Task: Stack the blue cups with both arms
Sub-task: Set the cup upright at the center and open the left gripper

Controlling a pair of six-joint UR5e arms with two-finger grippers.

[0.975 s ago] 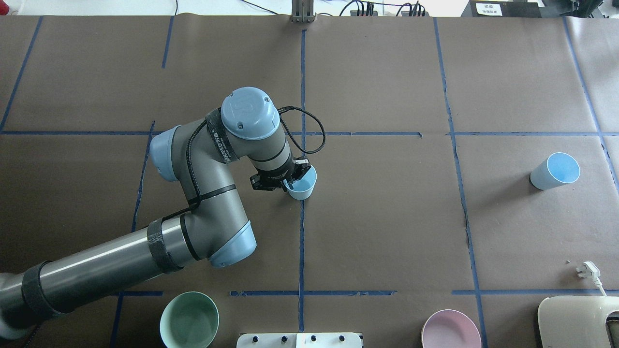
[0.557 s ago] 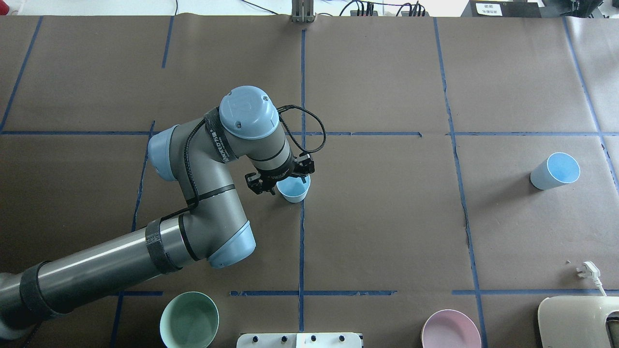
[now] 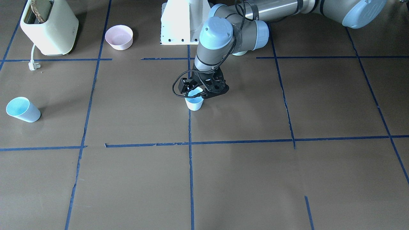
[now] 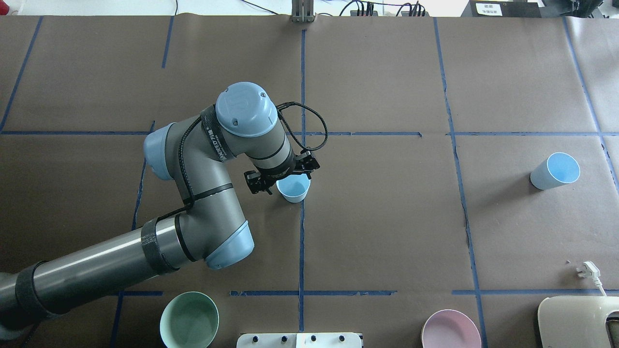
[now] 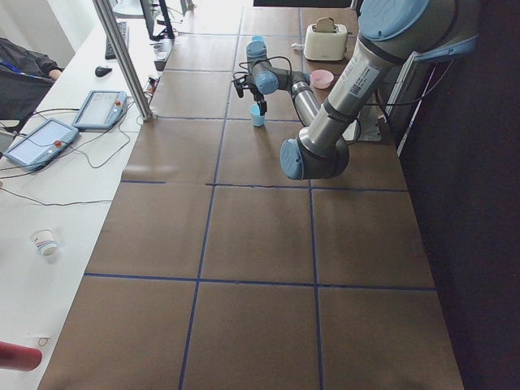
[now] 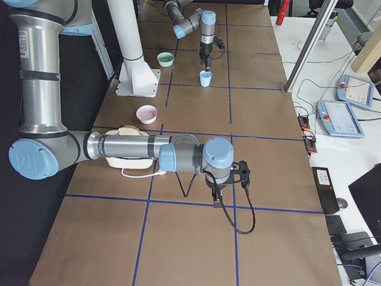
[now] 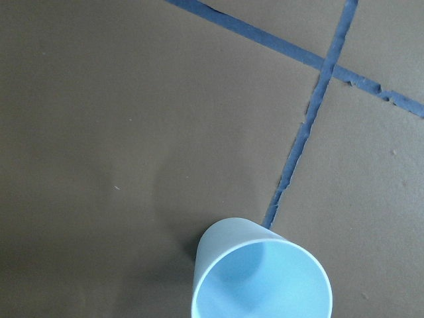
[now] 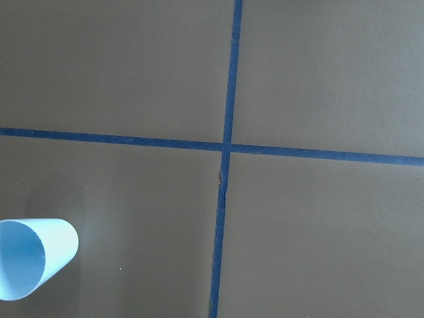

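Observation:
One blue cup (image 4: 293,188) stands upright on the brown table at the centre tape line; it also shows in the front view (image 3: 194,103) and the left wrist view (image 7: 262,275). My left gripper (image 4: 283,176) is open, just above and behind the cup's rim, with its fingers spread and not touching the cup. The other blue cup (image 4: 554,171) stands upright far to the right, and shows in the right wrist view (image 8: 32,258). My right gripper (image 6: 216,201) shows only in the exterior right view, low over the table; it is open.
A mint-green bowl (image 4: 189,320) and a pink bowl (image 4: 450,331) stand near the robot's edge. A cream toaster (image 3: 49,27) with a loose plug (image 3: 33,65) is at the right corner. The white pedestal (image 3: 180,22) stands between the bowls.
One second ago the left gripper held the cup tilted. The cup now stands upright and free; the gripper has opened and drawn slightly up and back.

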